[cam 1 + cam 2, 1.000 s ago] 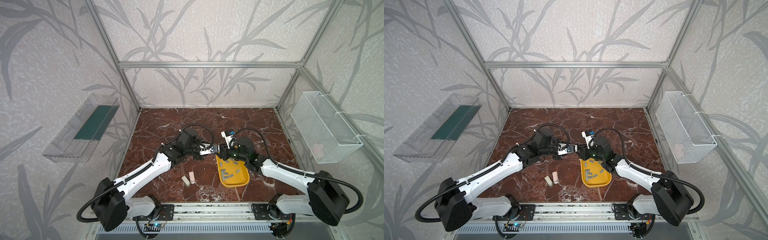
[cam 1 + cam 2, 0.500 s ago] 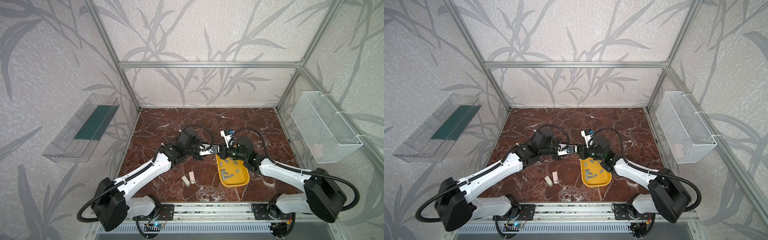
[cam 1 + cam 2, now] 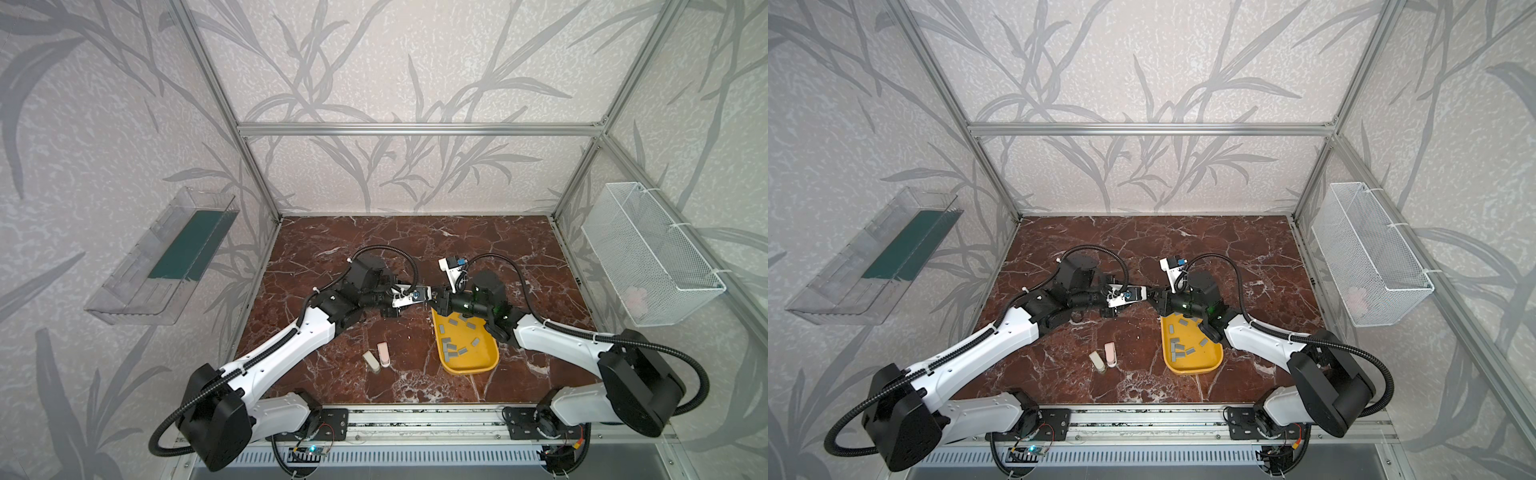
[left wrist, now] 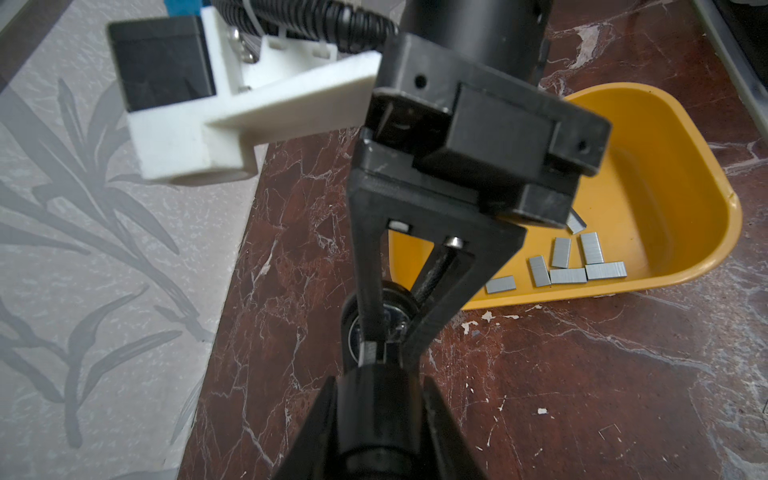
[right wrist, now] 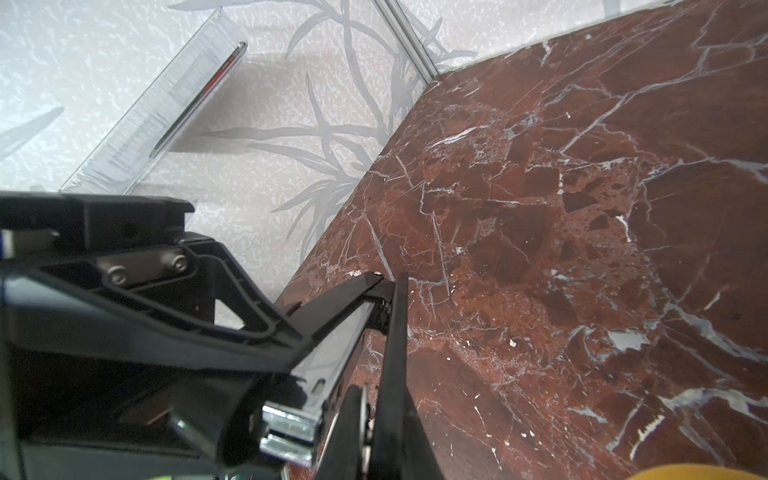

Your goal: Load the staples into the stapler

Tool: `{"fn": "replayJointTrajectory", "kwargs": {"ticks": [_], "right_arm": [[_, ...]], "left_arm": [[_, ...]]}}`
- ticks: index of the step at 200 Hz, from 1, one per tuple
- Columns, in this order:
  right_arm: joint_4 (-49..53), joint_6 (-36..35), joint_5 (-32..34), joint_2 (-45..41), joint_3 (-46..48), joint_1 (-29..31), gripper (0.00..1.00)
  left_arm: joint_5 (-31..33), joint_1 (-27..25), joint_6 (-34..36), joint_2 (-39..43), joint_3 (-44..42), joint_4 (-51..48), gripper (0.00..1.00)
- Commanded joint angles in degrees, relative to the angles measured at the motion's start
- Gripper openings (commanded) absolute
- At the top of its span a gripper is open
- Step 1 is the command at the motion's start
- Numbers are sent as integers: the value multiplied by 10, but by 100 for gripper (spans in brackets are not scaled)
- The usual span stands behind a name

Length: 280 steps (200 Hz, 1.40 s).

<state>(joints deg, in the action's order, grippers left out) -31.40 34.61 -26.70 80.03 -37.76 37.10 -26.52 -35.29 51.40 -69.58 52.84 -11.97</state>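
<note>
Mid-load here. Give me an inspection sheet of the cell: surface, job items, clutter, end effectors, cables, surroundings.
Surface: red-brown marble tabletop, a few white flecks near the tray.
Job's things: dark stapler held between the arms at centre; grey staples loose in the yellow tray.
Clutter: beige piece and pink piece lying side by side, apart from both arms.
End effectors: left end effector shut on the stapler; right end effector shut at the stapler's tip, what it pinches unclear.
Cables: black conduits arch over both wrists.
Surroundings: clear bin on one wall; wire basket opposite, something pale inside.
</note>
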Motion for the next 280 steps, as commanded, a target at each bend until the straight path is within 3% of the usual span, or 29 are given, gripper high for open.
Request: {"fn": "replayJointTrajectory", "kwargs": {"ticks": [1, 162, 182, 204, 280], "right_arm": [[42, -5, 61, 2, 13, -27, 0], [58, 5, 67, -16, 22, -55, 0], [92, -7, 63, -25, 6, -54, 17], [117, -27, 71, -53, 2, -54, 29], [172, -76, 108, -180, 11, -54, 48]], "left_arm": [[-52, 7, -4, 43, 3, 34, 0], [-141, 45, -11, 60, 5, 14, 0], [-131, 47, -11, 51, 14, 5, 0], [-115, 48, -27, 32, 37, -12, 0], [-44, 37, -33, -29, 96, -104, 0]]}}
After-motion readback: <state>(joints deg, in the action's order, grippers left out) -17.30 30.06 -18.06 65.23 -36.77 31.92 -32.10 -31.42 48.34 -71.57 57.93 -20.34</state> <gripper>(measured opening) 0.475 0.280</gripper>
